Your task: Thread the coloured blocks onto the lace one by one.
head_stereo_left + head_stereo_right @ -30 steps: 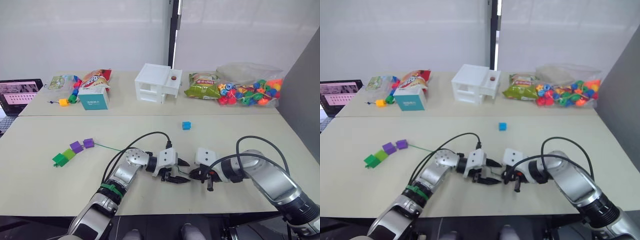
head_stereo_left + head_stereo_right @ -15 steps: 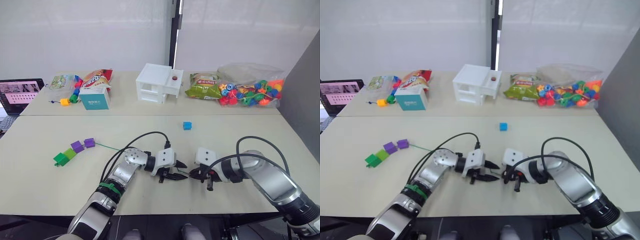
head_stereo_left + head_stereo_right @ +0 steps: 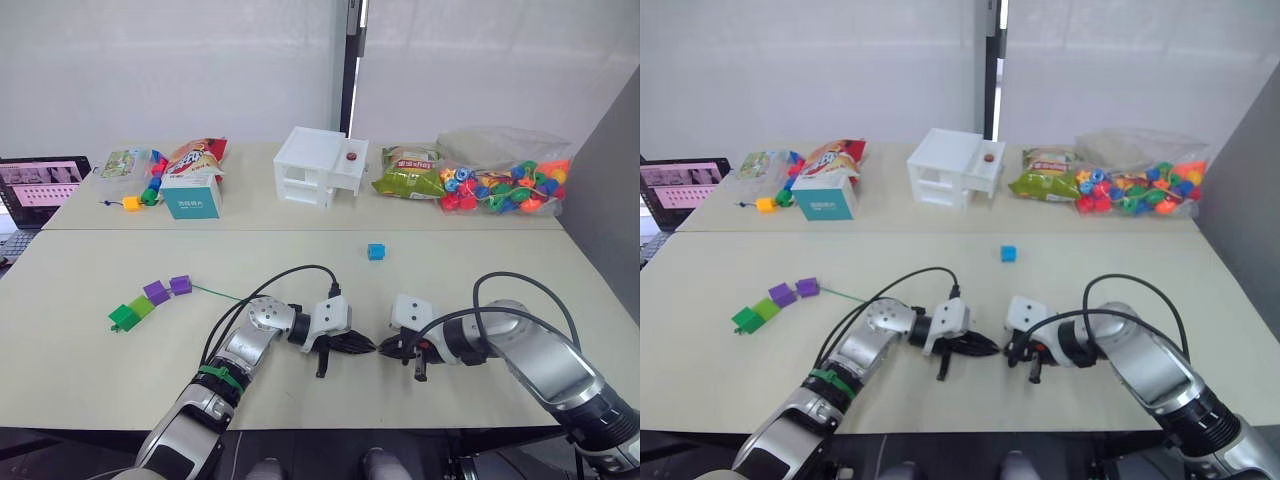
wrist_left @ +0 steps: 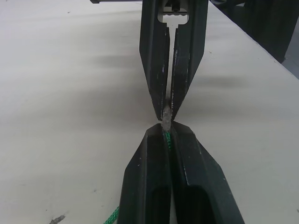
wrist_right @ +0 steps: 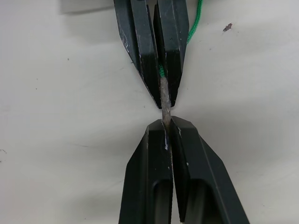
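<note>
Low over the worktop [image 3: 480, 270], the left end effector [image 3: 362, 343] and right end effector [image 3: 388, 347] meet tip to tip, both clamped on the lace [image 5: 164, 100] at its stiff tip (green cord trailing behind the left one). The blue cube [image 3: 375, 251] sits beyond them; the strung blocks [image 3: 150, 300] lie well off to the left end effector's outer side.

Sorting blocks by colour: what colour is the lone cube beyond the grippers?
Blue. The cube shows best in the left eye view.
</note>
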Tool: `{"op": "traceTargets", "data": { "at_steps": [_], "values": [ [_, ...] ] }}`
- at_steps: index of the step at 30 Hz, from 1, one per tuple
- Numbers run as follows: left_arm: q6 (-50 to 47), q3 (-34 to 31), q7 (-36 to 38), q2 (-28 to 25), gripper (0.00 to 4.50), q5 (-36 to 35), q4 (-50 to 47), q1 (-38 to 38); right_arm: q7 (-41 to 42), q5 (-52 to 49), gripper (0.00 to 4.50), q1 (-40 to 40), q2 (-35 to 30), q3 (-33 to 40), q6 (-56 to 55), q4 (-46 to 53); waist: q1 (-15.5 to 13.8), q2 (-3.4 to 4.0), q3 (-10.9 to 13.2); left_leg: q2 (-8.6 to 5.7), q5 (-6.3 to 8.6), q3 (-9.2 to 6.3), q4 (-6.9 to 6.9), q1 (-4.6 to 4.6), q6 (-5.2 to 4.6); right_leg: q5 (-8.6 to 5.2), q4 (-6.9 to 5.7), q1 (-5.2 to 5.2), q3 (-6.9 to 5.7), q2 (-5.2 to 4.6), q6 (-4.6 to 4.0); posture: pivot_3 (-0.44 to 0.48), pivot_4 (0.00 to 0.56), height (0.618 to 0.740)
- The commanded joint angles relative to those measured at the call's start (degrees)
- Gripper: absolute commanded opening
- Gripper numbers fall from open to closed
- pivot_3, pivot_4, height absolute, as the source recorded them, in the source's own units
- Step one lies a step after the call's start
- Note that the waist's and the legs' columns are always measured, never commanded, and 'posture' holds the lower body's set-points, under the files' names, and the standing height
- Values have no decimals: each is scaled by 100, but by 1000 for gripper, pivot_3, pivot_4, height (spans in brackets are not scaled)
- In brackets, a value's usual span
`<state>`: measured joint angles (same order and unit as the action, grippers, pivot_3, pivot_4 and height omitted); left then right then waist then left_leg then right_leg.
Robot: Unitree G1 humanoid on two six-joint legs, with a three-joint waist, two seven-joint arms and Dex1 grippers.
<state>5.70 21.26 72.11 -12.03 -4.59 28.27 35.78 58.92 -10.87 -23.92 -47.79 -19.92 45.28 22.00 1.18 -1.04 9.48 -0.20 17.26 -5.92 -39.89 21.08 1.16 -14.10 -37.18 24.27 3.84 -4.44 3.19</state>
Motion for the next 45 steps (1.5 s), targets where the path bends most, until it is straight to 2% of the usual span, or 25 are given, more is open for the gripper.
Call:
{"op": "traceTargets", "data": {
  "at_steps": [1,3,9,10,12,17,19,20,27,32,36,41,45],
  "values": [
    [45,-46,36,26,11,-85,-98,19,-54,-39,328,12,-30,70,97,170,-1,0,0,0,0,0,0,0,0,0,0,0,0,0,0,0,150,740],
    [81,-46,37,5,0,-65,-76,16,-48,-75,913,29,-72,131,128,204,-13,0,0,0,0,0,0,0,0,0,0,0,0,0,0,0,150,740],
    [191,-81,-31,-47,0,-18,41,21,-21,-311,3057,173,-341,574,218,338,-29,0,0,0,0,0,0,1,0,0,2,0,0,0,0,0,150,740],
    [210,-95,-60,-57,0,-9,64,23,24,-447,3258,229,-400,715,287,412,-32,0,0,0,0,0,0,1,0,0,2,0,0,0,0,0,150,740],
    [240,-127,-106,-85,0,-4,98,25,77,-661,3258,321,-460,990,339,514,-31,0,0,0,0,0,0,0,0,0,3,-2,0,-1,0,0,150,740],
    [278,-268,-177,-375,0,-21,6,-136,-392,-1419,3258,269,0,2565,556,68,-17,-1,-1,1,0,0,0,-2,0,0,1,-3,1,2,0,0,150,740],
    [259,-301,-189,-450,0,-37,-48,-195,-605,-1465,3258,217,151,2761,456,-81,-18,-1,-1,2,0,1,1,-10,-1,1,1,-10,1,2,-1,0,150,740],
    [251,-307,-191,-464,0,-41,-65,-208,-647,-1474,3258,214,174,2787,430,-103,-22,0,-1,2,0,1,1,-11,0,1,0,-10,1,2,-1,0,150,740],
    [150,-493,-434,-680,0,-37,-318,-413,-2620,-377,3258,-578,1805,2467,-992,-1636,83,2,-8,5,-2,4,12,-26,3,3,-11,-10,7,5,-5,0,150,740],
    [14,-505,-506,-730,0,-58,-532,-518,-3323,162,3258,-813,2471,2164,-1655,-2396,130,4,-9,2,-3,3,12,-24,4,3,-38,1,9,2,-5,0,150,740],
    [-161,-501,-575,-793,0,-61,-765,-670,-3917,134,3258,-1257,3268,2293,-2167,-3471,162,5,-9,2,-3,4,13,-28,5,3,-38,3,11,3,-6,0,150,740],
    [-236,-426,-568,-912,0,50,-894,-733,-4221,309,3258,-1600,3603,2276,-2809,-4516,193,8,-9,2,-4,3,19,-33,7,3,-44,3,13,3,-7,0,150,740],
    [-313,-439,-592,-925,0,-6,-977,-721,-4182,327,3258,-1706,3708,2244,-3109,-4935,224,10,-10,3,-4,3,20,-33,7,3,-46,2,12,3,-6,0,150,740]
  ]
}}
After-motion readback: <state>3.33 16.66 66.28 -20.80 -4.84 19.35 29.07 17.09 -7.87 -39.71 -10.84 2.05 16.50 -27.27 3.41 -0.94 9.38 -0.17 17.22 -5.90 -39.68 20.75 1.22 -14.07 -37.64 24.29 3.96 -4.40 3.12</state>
